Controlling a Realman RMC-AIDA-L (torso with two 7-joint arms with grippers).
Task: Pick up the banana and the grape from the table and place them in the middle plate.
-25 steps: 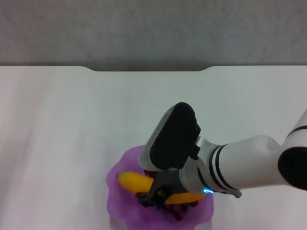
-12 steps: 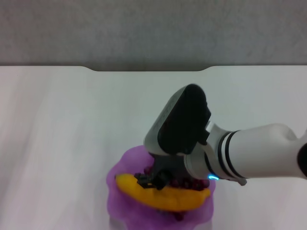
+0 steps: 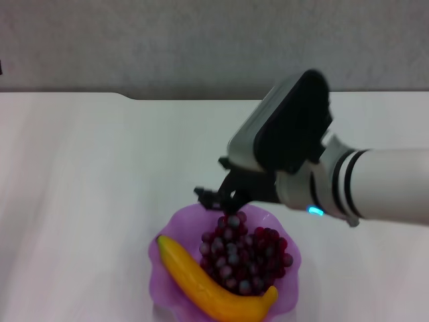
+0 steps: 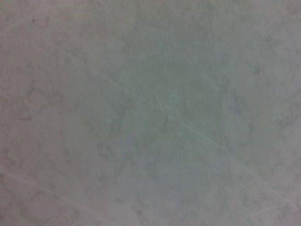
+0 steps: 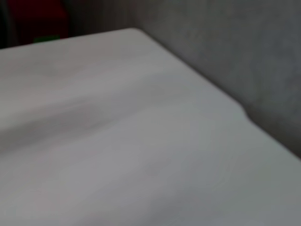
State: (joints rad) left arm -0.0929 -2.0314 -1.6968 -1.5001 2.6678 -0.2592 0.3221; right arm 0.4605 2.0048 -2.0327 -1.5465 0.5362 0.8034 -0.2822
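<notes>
Both fruits lie in the middle plate (image 3: 167, 285) on the desk (image 3: 87, 181) — the banana (image 3: 208, 288), long axis running ten to four o'clock, and the grape (image 3: 244, 258) at its one o'clock. The right pincer (image 3: 221, 199) hangs empty above the plate's twelve-o'clock rim; whether its jaws are parted, I cannot tell. The left pincer is unseen — the task looks complete.

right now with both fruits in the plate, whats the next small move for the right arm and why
Probably lift the right gripper up and back toward its own side. The banana and the grapes both lie in the purple plate, and the gripper hangs just over the plate's far rim holding nothing, so only clearing away looks left. The left arm is out of view.
</notes>
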